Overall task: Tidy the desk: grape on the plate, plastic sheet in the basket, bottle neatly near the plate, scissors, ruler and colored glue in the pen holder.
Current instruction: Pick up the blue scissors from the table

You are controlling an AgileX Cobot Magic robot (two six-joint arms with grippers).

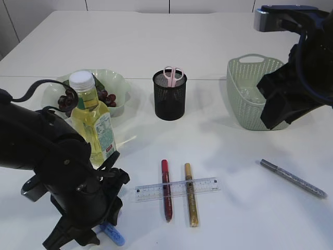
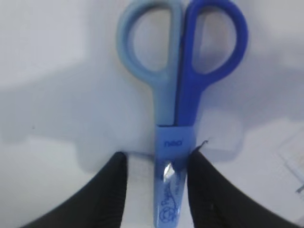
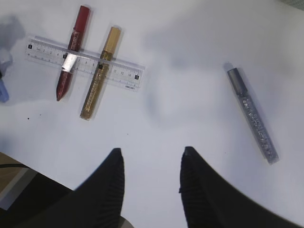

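Scissors (image 2: 178,95) with blue handles lie flat on the white table (image 1: 234,219) at its front left, blades between the two fingers of the left claw (image 2: 156,190), which straddles them with a gap on one side only, apparently lined up to grip. The right claw (image 3: 151,190) hangs half open and empty above bare table. Pink scissors (image 1: 173,74) already stand in the pen holder (image 1: 169,99). Ruler (image 1: 177,189) lies across the red glue pen (image 1: 166,190) and gold glue pen (image 1: 190,194).

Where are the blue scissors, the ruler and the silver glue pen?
Blue scissors (image 2: 176,109): left wrist view, on the handle shanks.
Ruler (image 1: 205,185): exterior view, on its clear right part.
Silver glue pen (image 3: 251,116): right wrist view, on its glittery barrel.
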